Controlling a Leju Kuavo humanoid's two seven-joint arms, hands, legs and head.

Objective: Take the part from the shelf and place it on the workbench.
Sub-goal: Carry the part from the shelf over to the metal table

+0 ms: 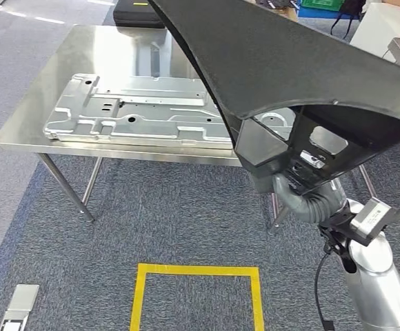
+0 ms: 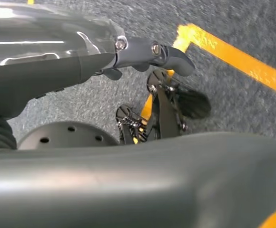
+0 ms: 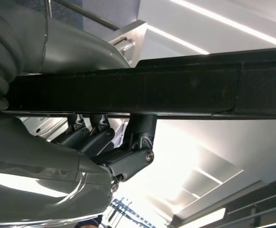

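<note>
- The part (image 1: 292,55) is a long, black, matte panel that widens from a narrow tip to a broad end with a boxy, open underside; it is hanging in the air above the near right corner of the worktop (image 1: 36,103), not resting on it.
- It is looking stiff and moulded, probably plastic, so I judge it fairly light for its length but awkward: most of the panel is reaching well away from the grip, so it is likely to lever and swing.
- The textured face is looking less slippery than the glossy faces of the boxy end.
- The sensible place to take hold appears to be the thick edge near the boxy end, where the right hand (image 3: 104,142) is already gripping it.
- In the right wrist view the dark fingers (image 3: 93,135) are wrapping one side of the black edge and the thumb is pressing the other, so this hand is clamped on the part.
- From the head view the right hand is mostly hidden under the panel, with its ribbed wrist cover (image 1: 312,203) showing below.
- The left hand (image 2: 165,90) is hanging over carpet with a yellow floor line (image 2: 237,57); its fingers are apart and holding nothing.
- A pressed sheet-metal panel (image 1: 135,114) is already lying on the worktop, leaving bare steel around it for the set-down.
</note>
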